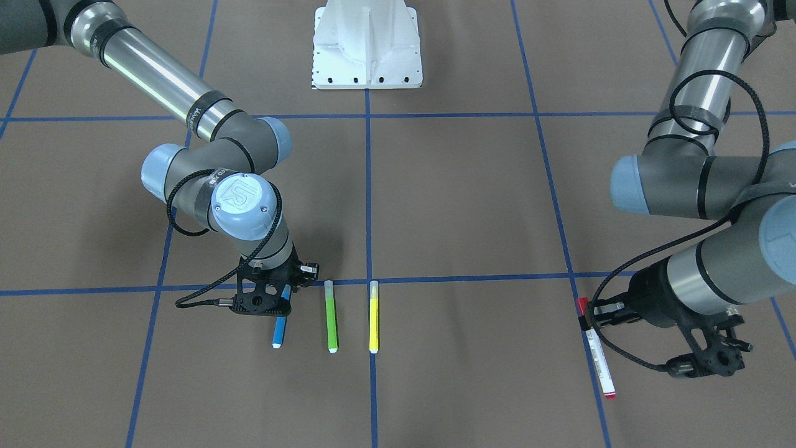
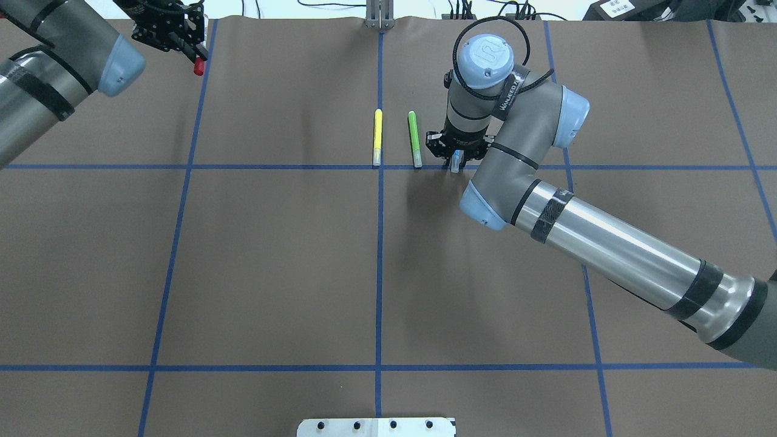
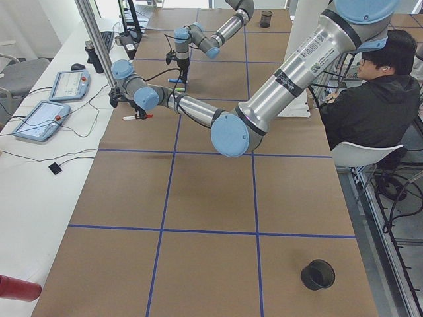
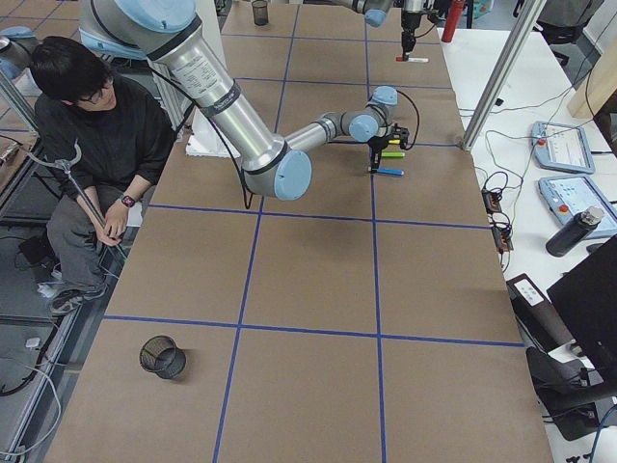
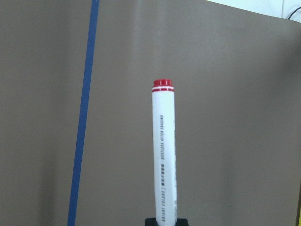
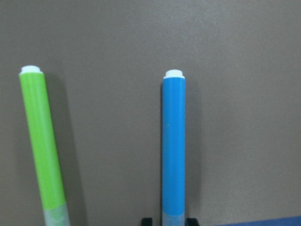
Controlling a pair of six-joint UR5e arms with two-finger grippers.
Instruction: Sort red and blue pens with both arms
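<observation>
Right gripper [image 1: 280,297] is down low over the blue pen [image 1: 280,328], and this is the one to watch. The pen lies flat on the table [image 1: 466,205], its long axis running straight away from the robot. It is parallel to the green marker [image 1: 331,317] just beside it and to the yellow marker [image 1: 374,317] one place further along. The fingers sit astride the capped end, the end nearest the robot by the blue tape line [image 1: 466,278], one on each side across the barrel. The wrist view shows them set narrow, barely wider than the pen, with a thin gap on one side, so I read them as not yet biting. The pen is between them, if closer to the right-hand one, so a straight squeeze and a lift look like all it needs. The risk I see is the green marker, close enough on the inner side for a finger to nudge it.

Over on the robot's left, well apart from all this, the left gripper [image 1: 594,311] is clamped on the red pen [image 1: 599,358] near its red cap. The white barrel sticks out, apparently clear of the table. Red is in hand. Blue belongs to the right arm, plainly the nearer one.
</observation>
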